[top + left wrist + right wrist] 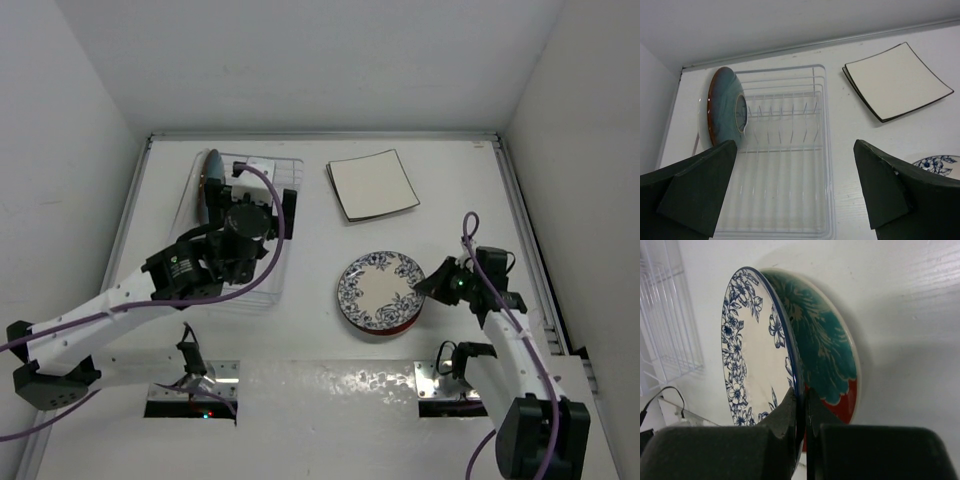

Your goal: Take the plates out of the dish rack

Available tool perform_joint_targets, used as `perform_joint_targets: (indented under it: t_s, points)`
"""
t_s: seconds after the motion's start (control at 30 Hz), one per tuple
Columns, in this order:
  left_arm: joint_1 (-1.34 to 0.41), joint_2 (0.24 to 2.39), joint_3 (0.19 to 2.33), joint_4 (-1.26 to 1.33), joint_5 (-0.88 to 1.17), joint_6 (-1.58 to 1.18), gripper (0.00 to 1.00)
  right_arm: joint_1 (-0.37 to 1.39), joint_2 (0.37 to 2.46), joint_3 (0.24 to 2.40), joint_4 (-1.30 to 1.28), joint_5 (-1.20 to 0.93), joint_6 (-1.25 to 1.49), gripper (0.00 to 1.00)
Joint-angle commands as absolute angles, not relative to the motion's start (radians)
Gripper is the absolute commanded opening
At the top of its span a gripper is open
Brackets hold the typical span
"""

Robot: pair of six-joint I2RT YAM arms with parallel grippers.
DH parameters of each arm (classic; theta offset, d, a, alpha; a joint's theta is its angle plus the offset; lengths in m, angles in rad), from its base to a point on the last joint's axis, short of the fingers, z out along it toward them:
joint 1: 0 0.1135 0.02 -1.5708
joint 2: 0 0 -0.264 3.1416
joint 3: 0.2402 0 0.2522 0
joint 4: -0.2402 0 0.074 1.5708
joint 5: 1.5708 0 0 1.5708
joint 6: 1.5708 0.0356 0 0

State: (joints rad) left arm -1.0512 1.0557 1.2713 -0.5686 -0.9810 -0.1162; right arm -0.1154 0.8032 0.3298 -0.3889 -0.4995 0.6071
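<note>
My left gripper (795, 170) hangs over the dish rack (785, 200) with its fingers (700, 185) spread wide and nothing between them. Seen from above, the rack sits toward 10 o'clock on the table (320, 400), and my left arm reaches across it from 7 o'clock. One plate is in the rack: a blue-grey plate with a brown rim (725, 107), standing on edge among the wire dividers at the rack's far-left corner, at 10 o'clock in my left wrist view. The slots under my open fingers are bare. My right gripper (801, 400) is pinched shut on the rim of the round white blue-patterned plate (747, 355), one finger on each face of the rim, at the plate's 3 o'clock edge as seen from above. That plate is held tilted over a teal and red plate, just right of the table's middle, with the red rim peeking out at 6 o'clock beneath it. The edge I hold looks slightly parted from the red plate while the far edges meet, though I cannot tell for sure whether it is fully lifted. Two cream-white square plates (372, 183) with dark edges lie stacked flat at 12 o'clock from the round pair, well apart from it and just beside the rack's right side.
</note>
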Motion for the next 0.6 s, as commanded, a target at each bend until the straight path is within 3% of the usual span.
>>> perform_joint_targets:
  t_s: [0.0,0.33,0.57]
  points:
    - [-1.029,0.999,1.24,-0.583,-0.959,-0.149,1.0,-0.114,0.793,0.315,-0.124,-0.548,0.715,0.0]
    - [-0.997,0.946,1.149,-0.549,-0.974,-0.155,1.0,-0.097,0.917,0.172,0.023,-0.457,0.758,0.02]
    - [-0.824,0.954,1.124,-0.503,-0.844,-0.172,1.0,0.076,1.066,0.21,0.1,-0.344,0.77,0.03]
